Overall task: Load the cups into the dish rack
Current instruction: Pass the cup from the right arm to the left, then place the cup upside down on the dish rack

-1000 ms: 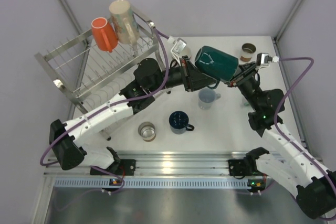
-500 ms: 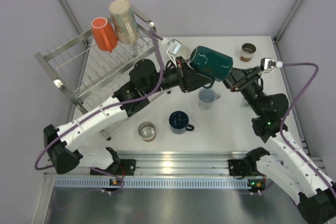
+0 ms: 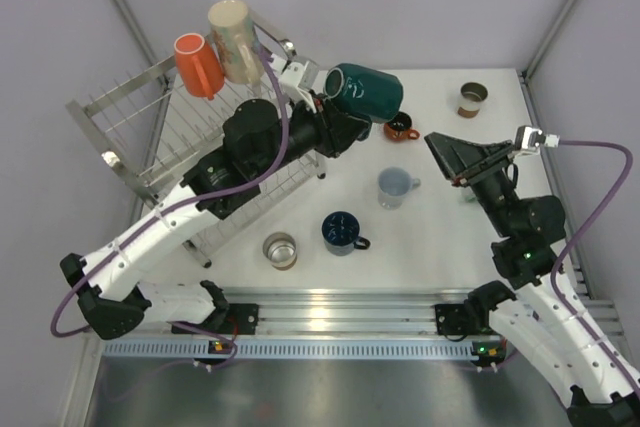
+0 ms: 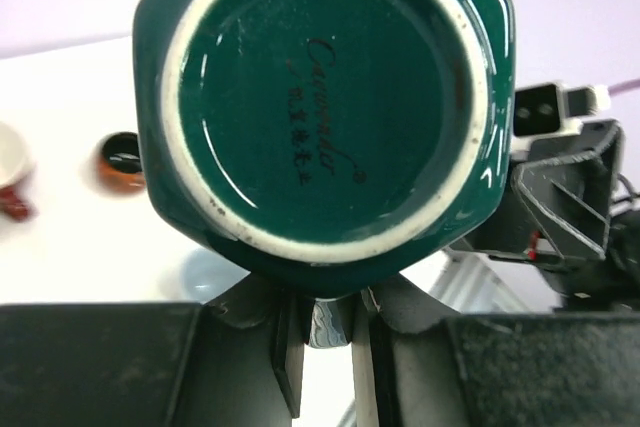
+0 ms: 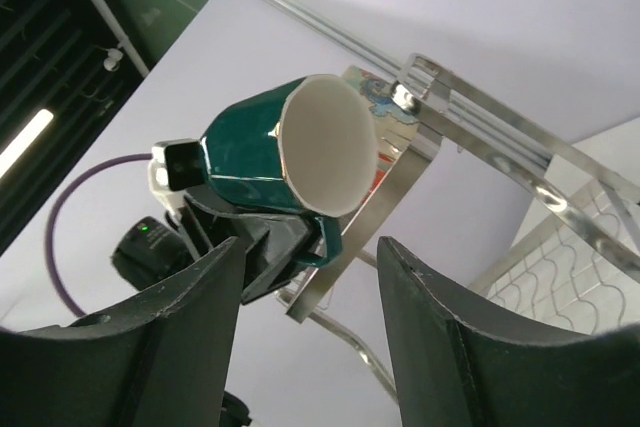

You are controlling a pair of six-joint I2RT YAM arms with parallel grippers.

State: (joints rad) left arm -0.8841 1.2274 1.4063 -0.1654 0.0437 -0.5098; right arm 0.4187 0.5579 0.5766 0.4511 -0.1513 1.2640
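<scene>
My left gripper (image 3: 350,119) is shut on the handle of the dark teal mug (image 3: 364,92), held in the air beside the right end of the dish rack (image 3: 140,132). The left wrist view shows the mug's base (image 4: 325,97), with the handle pinched between my fingers (image 4: 288,347). My right gripper (image 3: 447,159) is open and empty, well right of the mug; its wrist view looks up at the teal mug (image 5: 250,152). An orange cup (image 3: 198,65) and a tall beige cup (image 3: 237,42) sit on the rack's upper tier.
On the table stand a pale blue cup (image 3: 396,187), a navy mug (image 3: 342,232), a clear glass (image 3: 280,250), a small red cup (image 3: 403,129) and a small brown cup (image 3: 472,99). The rack's tube frame (image 5: 450,107) crosses the right wrist view.
My left arm has carried the teal mug left and back towards the rack. My right gripper, which was at the mug, has come off it and drawn back to the right, open.
</scene>
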